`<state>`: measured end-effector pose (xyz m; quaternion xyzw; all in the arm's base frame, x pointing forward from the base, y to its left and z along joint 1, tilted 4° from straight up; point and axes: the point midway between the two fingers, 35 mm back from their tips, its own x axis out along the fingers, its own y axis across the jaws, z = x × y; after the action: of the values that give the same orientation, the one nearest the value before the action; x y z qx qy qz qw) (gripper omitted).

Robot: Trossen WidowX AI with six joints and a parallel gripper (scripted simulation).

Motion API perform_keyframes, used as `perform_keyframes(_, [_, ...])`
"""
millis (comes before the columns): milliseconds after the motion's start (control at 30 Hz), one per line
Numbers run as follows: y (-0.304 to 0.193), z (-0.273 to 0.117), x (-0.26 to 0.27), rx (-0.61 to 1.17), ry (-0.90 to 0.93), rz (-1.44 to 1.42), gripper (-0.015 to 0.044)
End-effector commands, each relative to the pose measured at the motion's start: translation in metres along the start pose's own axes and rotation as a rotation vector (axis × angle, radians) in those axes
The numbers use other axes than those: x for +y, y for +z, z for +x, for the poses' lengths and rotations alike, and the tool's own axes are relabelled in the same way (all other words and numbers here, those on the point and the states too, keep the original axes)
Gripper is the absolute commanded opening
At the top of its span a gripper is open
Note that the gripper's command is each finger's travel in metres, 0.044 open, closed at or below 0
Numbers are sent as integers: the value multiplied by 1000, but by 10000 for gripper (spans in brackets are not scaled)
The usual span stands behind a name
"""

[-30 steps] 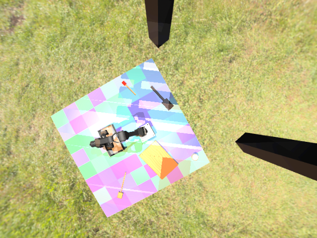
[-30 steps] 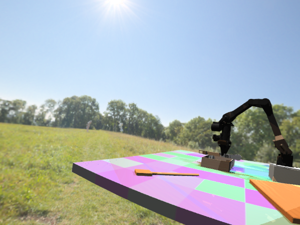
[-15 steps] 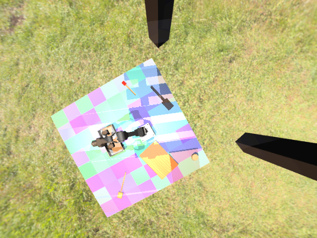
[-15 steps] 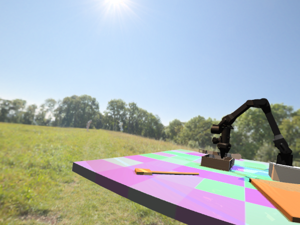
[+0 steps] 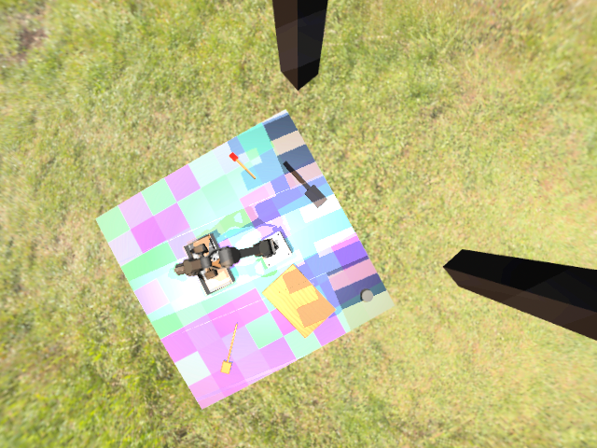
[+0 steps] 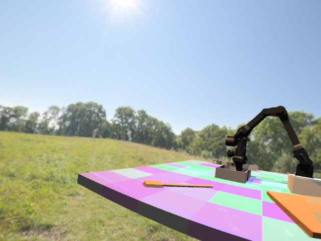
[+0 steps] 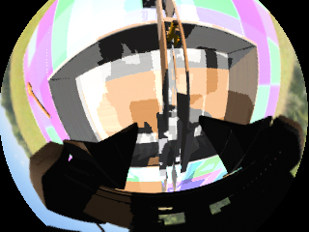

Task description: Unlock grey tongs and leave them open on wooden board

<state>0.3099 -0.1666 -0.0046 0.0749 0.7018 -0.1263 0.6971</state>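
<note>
The tongs (image 7: 182, 111) run as two long, narrow arms across the roasting tin (image 7: 241, 72) (image 6: 230, 174) (image 5: 221, 279) in the wrist view. The arms lie close together; the lock is not readable. My gripper (image 7: 169, 122) (image 6: 238, 168) is open and points down over the tin, its fingertips low at the tin's opening. One finger is on each side of the tongs, with a gap on both sides. In the top view the arm covers most of the tongs. The wooden board (image 5: 279, 295) (image 6: 293, 205) lies flat near the arm's base, with no tongs on it.
A yellow spatula (image 5: 226, 366) (image 6: 154, 184) lies near the table edge. A red-headed tool (image 5: 233, 157), a dark spatula (image 5: 315, 195) and a grey round object (image 5: 367, 295) lie elsewhere on the table. The tin's raised walls surround the fingertips.
</note>
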Motion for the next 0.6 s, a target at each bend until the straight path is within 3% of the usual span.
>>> perform_keyframes(0, [0, 0, 0, -1, 0, 0, 361])
perform_keyframes(333, [0, 0, 0, -1, 0, 0, 99])
perform_keyframes(567, [0, 0, 0, -1, 0, 0, 52])
